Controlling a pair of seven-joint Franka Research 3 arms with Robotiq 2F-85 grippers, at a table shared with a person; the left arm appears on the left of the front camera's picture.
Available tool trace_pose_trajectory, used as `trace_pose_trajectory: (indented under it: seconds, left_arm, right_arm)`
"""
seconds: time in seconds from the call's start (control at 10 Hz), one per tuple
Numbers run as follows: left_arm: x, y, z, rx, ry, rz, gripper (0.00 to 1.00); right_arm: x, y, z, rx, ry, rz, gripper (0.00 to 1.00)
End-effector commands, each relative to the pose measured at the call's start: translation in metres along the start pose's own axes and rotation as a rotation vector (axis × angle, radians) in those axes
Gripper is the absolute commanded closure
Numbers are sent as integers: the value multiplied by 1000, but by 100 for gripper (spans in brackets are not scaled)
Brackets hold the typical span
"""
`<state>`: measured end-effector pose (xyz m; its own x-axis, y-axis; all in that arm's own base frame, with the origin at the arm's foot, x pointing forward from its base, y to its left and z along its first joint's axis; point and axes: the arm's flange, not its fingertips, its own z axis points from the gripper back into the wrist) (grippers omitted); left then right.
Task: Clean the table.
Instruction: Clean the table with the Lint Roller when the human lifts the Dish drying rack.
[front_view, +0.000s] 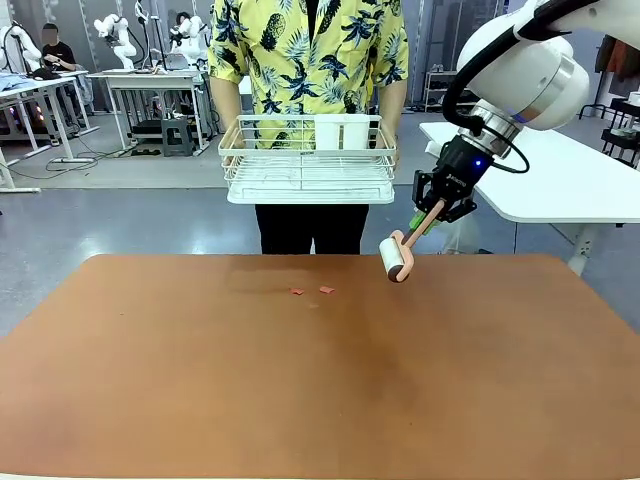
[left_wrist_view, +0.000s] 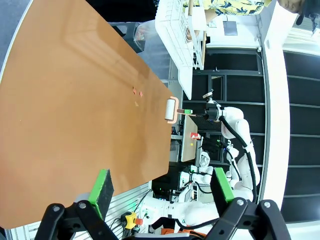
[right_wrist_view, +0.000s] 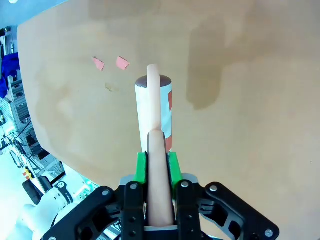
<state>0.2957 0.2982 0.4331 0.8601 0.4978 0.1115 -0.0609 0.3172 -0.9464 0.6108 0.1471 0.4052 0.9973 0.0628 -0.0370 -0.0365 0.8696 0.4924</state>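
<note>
Right gripper (right_wrist_view: 157, 162) pinched the lint roller (right_wrist_view: 154, 112) by its handle over the far side of the table (front_view: 300, 390), near two pink scraps (front_view: 326, 290) lying there. Left gripper (left_wrist_view: 162, 186) stood spread, holding nothing.

One table (front_view: 320, 390), one lint roller (front_view: 393, 257), one wire basket (front_view: 308, 190), two pink scraps (front_view: 326, 290).

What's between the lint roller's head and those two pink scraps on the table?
Nothing: only bare table top separates the lint roller from the pink scraps, as the front and right wrist views both show.
</note>
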Motion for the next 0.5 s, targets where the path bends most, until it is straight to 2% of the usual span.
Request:
trace_pose_trajectory:
  seconds: [0.0,0.4]
  left_arm:
    - [-3,0,1,-14,-6,-5,0]
    - [-3,0,1,-14,-6,-5,0]
  right_arm:
    - [12,1,-8,-29,-15,-10,79]
    - [24,-17,-24,-20,-47,-59,79]
